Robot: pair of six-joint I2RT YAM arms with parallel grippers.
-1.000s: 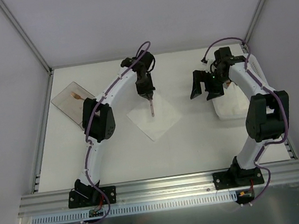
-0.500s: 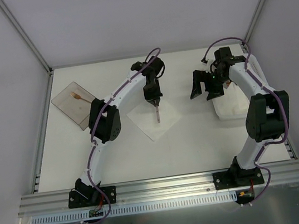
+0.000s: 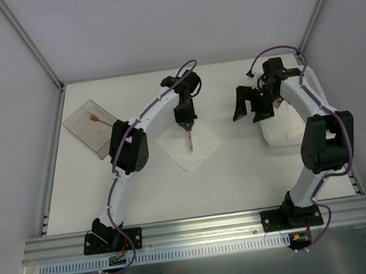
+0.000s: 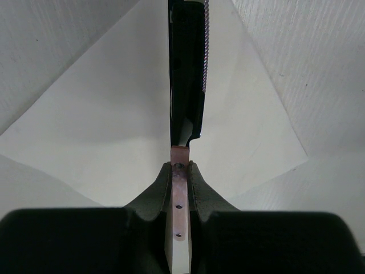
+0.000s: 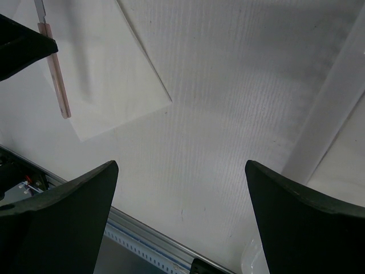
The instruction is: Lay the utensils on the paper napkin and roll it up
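On the worktop (image 3: 243,169), the paper napkin (image 3: 202,149) lies flat near the middle, one corner pointing at the near edge. A grey-beige box (image 3: 82,133) by the far-left corner holds a fork (image 3: 95,115). The left pincer (image 3: 186,124) is clenched on a knife (image 3: 188,139) over the napkin, while the right pincer (image 3: 250,107) hangs released toward the far-right corner, grasping nothing.

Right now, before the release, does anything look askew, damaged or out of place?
Nothing stands out. The napkin lies flat, turned corner-on to the arms. The left gripper is shut on a knife held over it. Another utensil lies in the grey-beige box; the right gripper is open.
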